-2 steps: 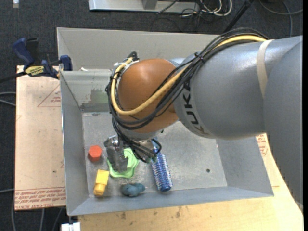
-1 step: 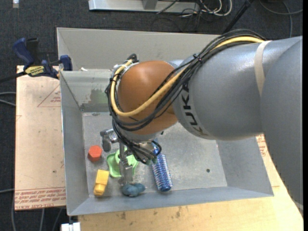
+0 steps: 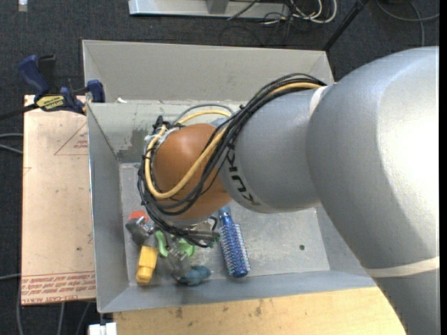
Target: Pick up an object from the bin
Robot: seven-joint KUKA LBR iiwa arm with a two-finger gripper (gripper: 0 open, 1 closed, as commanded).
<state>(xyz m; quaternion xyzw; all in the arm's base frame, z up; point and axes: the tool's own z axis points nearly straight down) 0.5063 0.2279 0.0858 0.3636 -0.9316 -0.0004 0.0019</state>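
The arm [image 3: 335, 152] reaches deep into the grey bin [image 3: 105, 187], with its gripper [image 3: 180, 246] low over a small heap: blue bristle brush [image 3: 234, 246], yellow block [image 3: 146, 264], green piece [image 3: 162, 241]. Nothing looks lifted yet, so the pick seems still to be made. I cannot tell whether the gripper is spread or pressed together.

The grey metal bin [image 3: 286, 246] carries, near its front wall, a blue bristled brush [image 3: 234, 248], a yellow block [image 3: 146, 264], a small teal piece [image 3: 195, 276] and a green piece [image 3: 161, 243].

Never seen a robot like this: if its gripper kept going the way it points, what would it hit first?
Probably the green piece right under the gripper, beside the yellow block; depth is hard to judge, so I'm not certain.
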